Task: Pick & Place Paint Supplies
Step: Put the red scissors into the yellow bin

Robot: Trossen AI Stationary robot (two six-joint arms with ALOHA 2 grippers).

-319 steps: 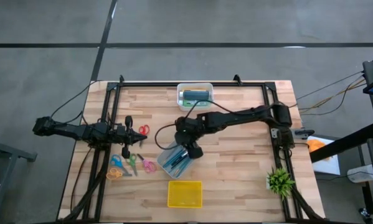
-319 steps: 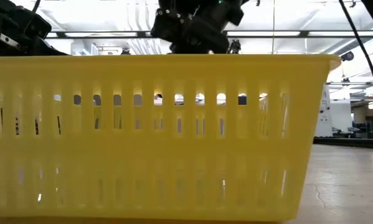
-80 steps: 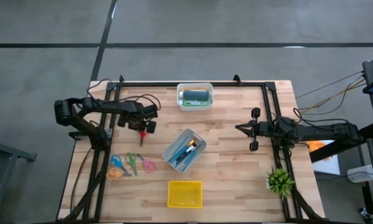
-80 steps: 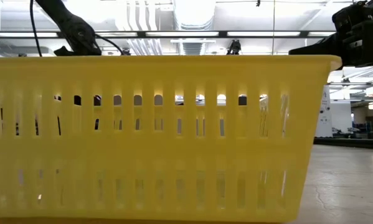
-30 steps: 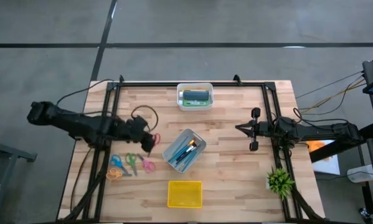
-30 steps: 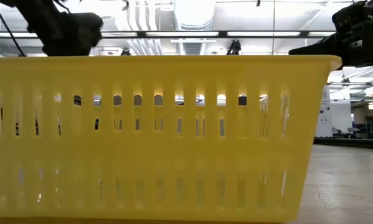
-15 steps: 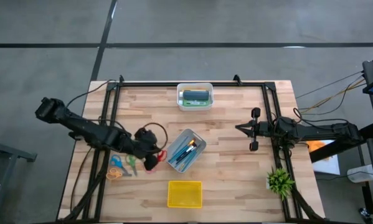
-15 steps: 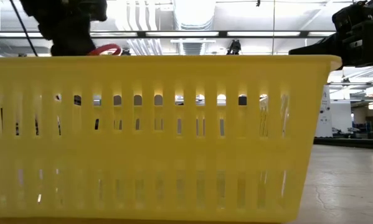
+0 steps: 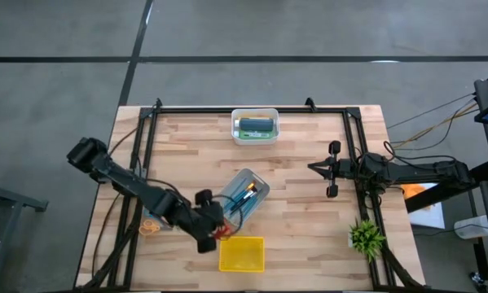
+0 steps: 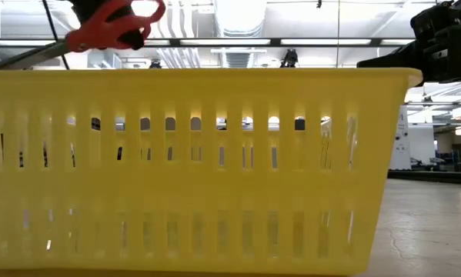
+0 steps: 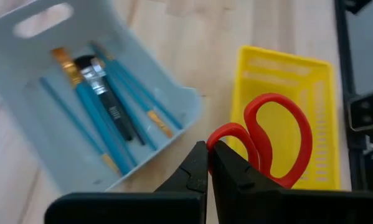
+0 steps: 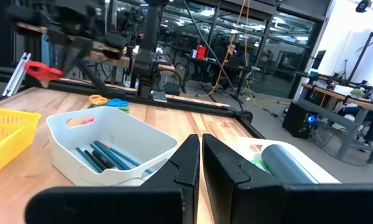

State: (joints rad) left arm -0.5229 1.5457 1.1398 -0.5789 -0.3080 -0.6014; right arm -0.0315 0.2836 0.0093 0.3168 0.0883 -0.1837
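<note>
Brushes (image 11: 105, 106) lie binned; left end effector (image 11: 208, 163) clamps red scissors (image 11: 270, 140).

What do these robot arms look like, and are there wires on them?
Both arms, left and right, are slim, black and jointed. Each ends in a dark gripper, left and right, with two flat, tapered fingers. A thin black cable loops beside the left arm.

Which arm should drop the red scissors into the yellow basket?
Left. The left gripper is shut on the red scissors, right by the yellow basket. The right gripper waits empty by the table's right rail, far from it.
</note>
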